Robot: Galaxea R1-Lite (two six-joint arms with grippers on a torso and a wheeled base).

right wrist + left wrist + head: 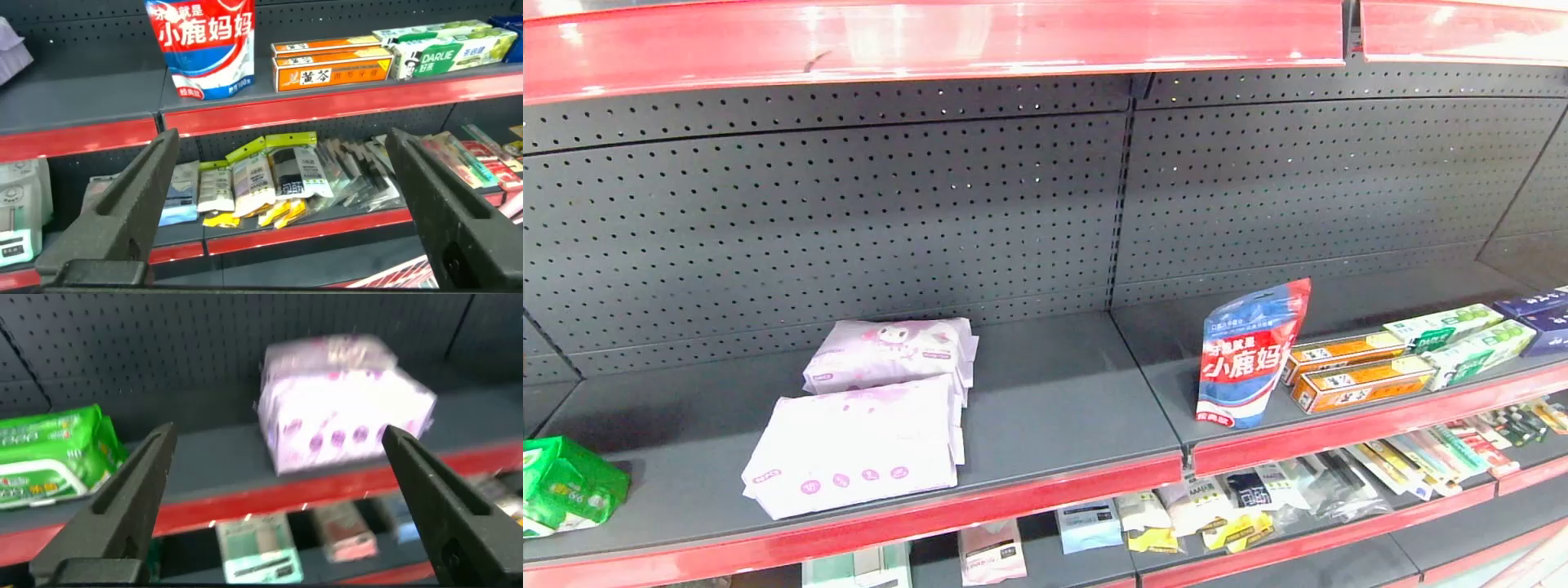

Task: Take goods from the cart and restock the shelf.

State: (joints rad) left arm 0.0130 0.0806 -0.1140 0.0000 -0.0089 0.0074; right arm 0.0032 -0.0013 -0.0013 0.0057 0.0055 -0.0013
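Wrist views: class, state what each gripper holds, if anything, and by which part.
Nothing is held. The left gripper, facing the pink packs on the shelf, and the right gripper are both open and empty.

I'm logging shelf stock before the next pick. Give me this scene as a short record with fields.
left: green pack
middle: front pink pack, rear pink pack behind it, both flat
right: upright blue-red pouch, orange boxes, green boxes
left end effector: open, empty, facing front pink pack
right end effector: open, empty, facing lower shelf
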